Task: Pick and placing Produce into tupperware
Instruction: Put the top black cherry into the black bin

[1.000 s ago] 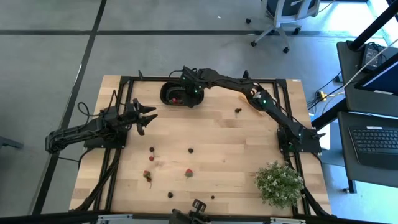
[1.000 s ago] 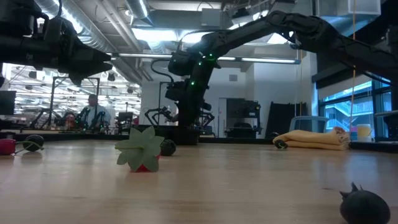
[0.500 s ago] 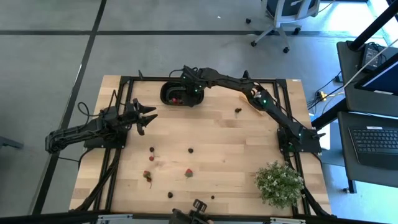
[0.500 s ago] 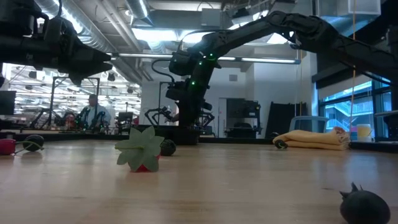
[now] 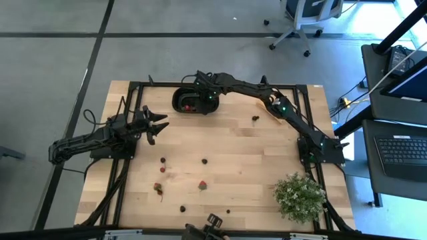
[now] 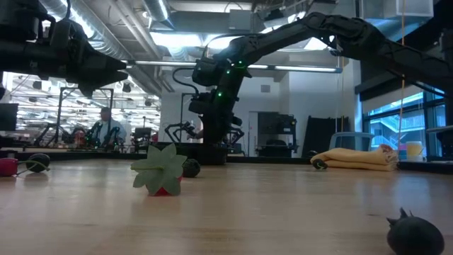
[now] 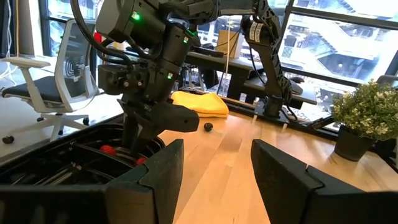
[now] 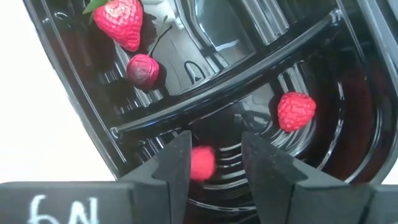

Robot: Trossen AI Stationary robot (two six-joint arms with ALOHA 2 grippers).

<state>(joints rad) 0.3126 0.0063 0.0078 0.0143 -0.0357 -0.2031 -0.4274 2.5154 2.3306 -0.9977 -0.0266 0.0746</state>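
The tupperware [image 5: 185, 101], a black oval two-compartment container, sits at the table's far edge. My right gripper [image 5: 204, 100] hangs over it, open, fingers pointing down into it [image 8: 216, 149]. The right wrist view shows a strawberry [image 8: 121, 22] and a dark red berry [image 8: 143, 70] in one compartment. The other holds a raspberry [image 8: 295, 111] and a small red piece [image 8: 202, 163] that shows between my fingers. More produce lies scattered on the wood: a strawberry [image 5: 202, 185] and dark berries [image 5: 205, 161], [image 5: 255, 119]. My left gripper [image 5: 159, 123] waits open, left of the container. My right gripper has the small red piece [image 8: 202, 163] in the gap between its fingers, close beside one finger [image 8: 177, 163]. The gap is wider than the piece, so it is not pinched. I cannot tell whether that finger touches it.
A potted plant [image 5: 298, 195] stands at the near right corner. A yellowish pad [image 5: 272, 108] lies under the right arm near the far right. Several tiny fruits [image 5: 160, 189] dot the near half of the table. Bare wood lies between the container and them.
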